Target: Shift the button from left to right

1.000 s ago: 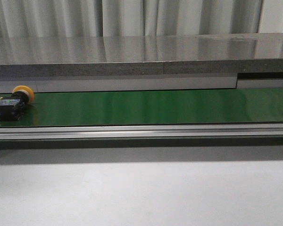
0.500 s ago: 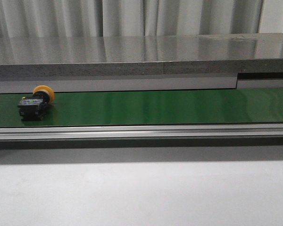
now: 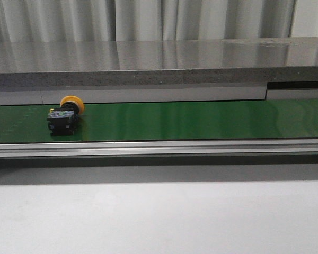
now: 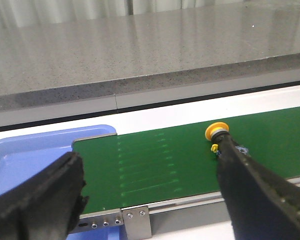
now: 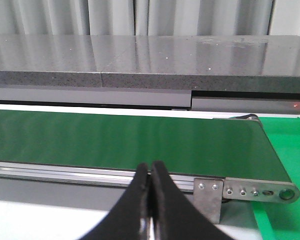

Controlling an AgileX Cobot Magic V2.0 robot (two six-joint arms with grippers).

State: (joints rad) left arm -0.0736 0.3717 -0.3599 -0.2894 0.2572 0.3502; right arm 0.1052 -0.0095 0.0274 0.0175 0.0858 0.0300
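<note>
The button, a yellow-orange cap on a black body, lies on its side on the green belt near its left end. In the left wrist view its yellow cap shows on the belt, the body partly hidden behind one finger. My left gripper is wide open and empty, held in front of the belt's left end, apart from the button. My right gripper is shut and empty, in front of the belt's right end. Neither gripper shows in the front view.
A blue bin sits at the belt's left end. An aluminium rail runs along the belt's near side, with a metal end bracket at the right. A grey stone ledge stands behind. A bright green surface lies at the far right.
The button has travelled to the right along the belt, from the far left edge of the front view to about a fifth of the way across.
</note>
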